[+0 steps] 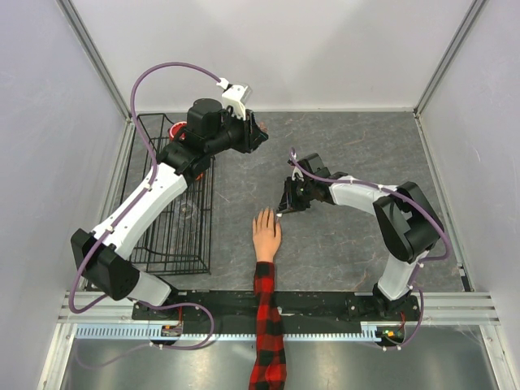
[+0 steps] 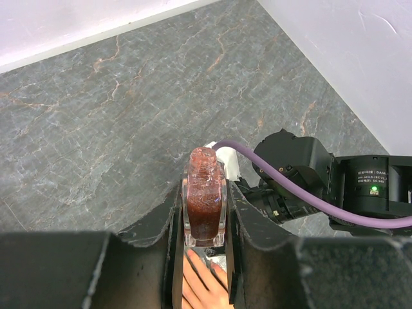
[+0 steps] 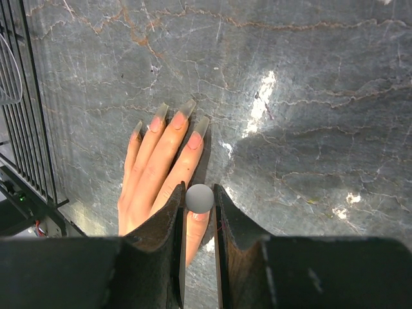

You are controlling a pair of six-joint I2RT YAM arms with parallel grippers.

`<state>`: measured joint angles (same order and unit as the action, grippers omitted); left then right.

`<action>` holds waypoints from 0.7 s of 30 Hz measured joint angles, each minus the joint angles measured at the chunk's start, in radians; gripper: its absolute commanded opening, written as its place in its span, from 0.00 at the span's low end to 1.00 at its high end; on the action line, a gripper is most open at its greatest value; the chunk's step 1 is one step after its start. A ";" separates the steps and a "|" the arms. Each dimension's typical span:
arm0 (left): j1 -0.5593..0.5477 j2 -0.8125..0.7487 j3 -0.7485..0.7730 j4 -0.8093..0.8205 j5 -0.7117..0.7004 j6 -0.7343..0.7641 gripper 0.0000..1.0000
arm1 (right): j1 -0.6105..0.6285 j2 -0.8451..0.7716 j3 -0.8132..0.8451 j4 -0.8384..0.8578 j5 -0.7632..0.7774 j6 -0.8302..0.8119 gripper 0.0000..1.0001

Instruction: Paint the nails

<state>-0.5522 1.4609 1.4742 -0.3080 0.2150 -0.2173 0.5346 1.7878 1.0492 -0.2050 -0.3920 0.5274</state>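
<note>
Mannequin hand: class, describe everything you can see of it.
The mannequin hand is smooth, peach and skin-like. It lies palm down on the grey stone-look table, fingers together, pointing toward its far edge. Its nails are long, pink-based with greyish tips. A red-and-black plaid sleeve covers the wrist. The right gripper, shut on a grey cap, hangs above it.

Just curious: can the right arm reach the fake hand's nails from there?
Probably yes: the right gripper, shut on a grey-topped piece, hangs close above the mannequin hand, with nothing between it and the nails.

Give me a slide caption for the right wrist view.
Right claw gripping a round grey cap near the hand and its long nails.
</note>
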 measured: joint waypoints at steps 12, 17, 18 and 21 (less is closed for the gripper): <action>0.000 0.002 0.002 0.000 0.000 0.000 0.02 | -0.007 0.011 0.014 -0.003 0.009 0.000 0.00; 0.000 0.002 0.006 -0.001 0.000 0.000 0.02 | -0.013 0.000 0.014 -0.032 0.029 -0.008 0.00; 0.000 0.002 0.006 0.000 0.000 0.000 0.02 | -0.013 -0.007 0.014 -0.039 0.031 -0.009 0.00; 0.000 0.002 0.006 -0.001 0.001 0.000 0.02 | -0.014 -0.028 0.013 -0.049 0.031 -0.011 0.00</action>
<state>-0.5522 1.4631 1.4799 -0.3088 0.2157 -0.2173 0.5205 1.7599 1.0626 -0.2539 -0.3614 0.5163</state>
